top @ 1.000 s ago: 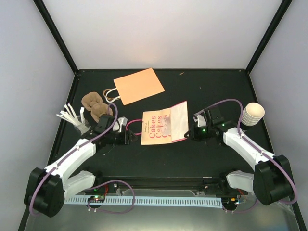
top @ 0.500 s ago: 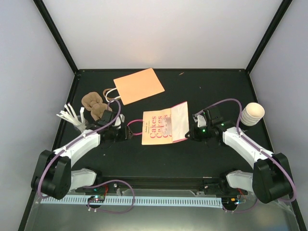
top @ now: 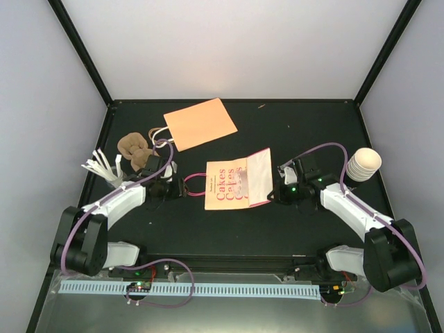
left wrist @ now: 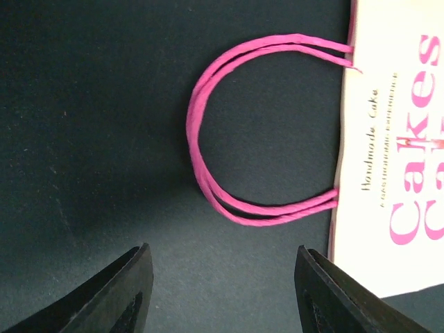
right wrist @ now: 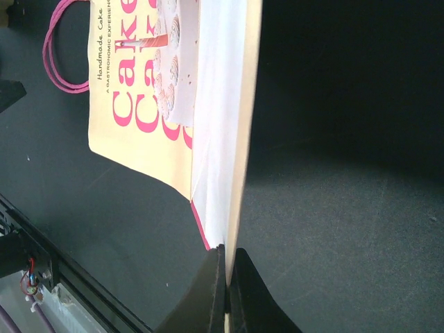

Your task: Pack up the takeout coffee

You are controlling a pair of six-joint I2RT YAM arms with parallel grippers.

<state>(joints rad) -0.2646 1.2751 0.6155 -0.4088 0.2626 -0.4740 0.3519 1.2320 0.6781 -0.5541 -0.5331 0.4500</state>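
Black fingers of the right claw (right wrist: 227, 288) are pressed together on the thin end of a cream paper bag (right wrist: 146, 83) printed with pink "Cakes" lettering. The bag lies mid-worktop (top: 298, 132). The left claw (left wrist: 222, 277) has its fingers spread apart over bare worktop, just short of the bag's pink handles (left wrist: 195, 139), gripping nothing. The coffee cup (top: 364, 164) sits at the right edge, well apart from the bag. An orange bag (top: 200, 123) lies flat near the far edge. A brown carrier (top: 135, 149) and white sticks (top: 100, 166) sit by the left edge.
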